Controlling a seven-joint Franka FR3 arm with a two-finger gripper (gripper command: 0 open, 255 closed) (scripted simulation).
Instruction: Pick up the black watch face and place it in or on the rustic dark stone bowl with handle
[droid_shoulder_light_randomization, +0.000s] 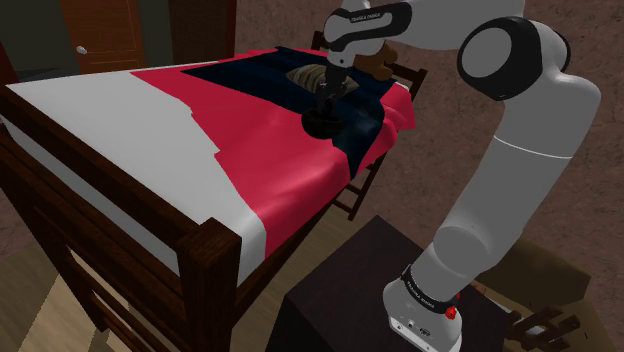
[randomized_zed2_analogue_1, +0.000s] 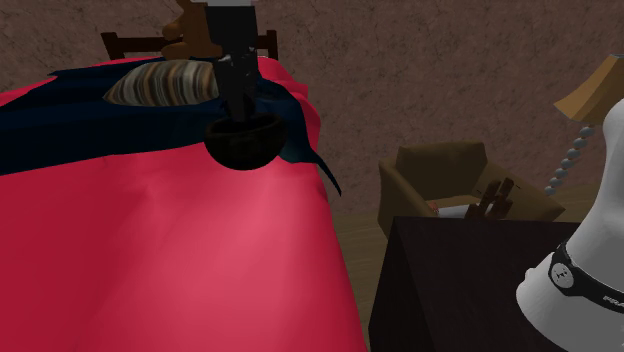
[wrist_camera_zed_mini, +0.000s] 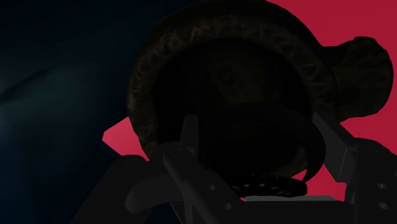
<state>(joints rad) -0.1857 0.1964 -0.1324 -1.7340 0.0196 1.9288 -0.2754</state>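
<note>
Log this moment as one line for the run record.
phase: placing | gripper: low over bowl on bed | watch: at gripper, over bowl | grasp: unclear

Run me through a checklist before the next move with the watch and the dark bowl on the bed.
1. Gripper directly above the bowl: ok.
2. Bowl sitting upright on the bed: ok.
3. Watch at the gripper, over the bowl's opening: ok.
4. Firm hold on the watch: cannot tell, too dark.
5. Bowl's inside free of other things: cannot tell.
6. Bowl's handle off to the side, out of the gripper's way: ok.
</note>
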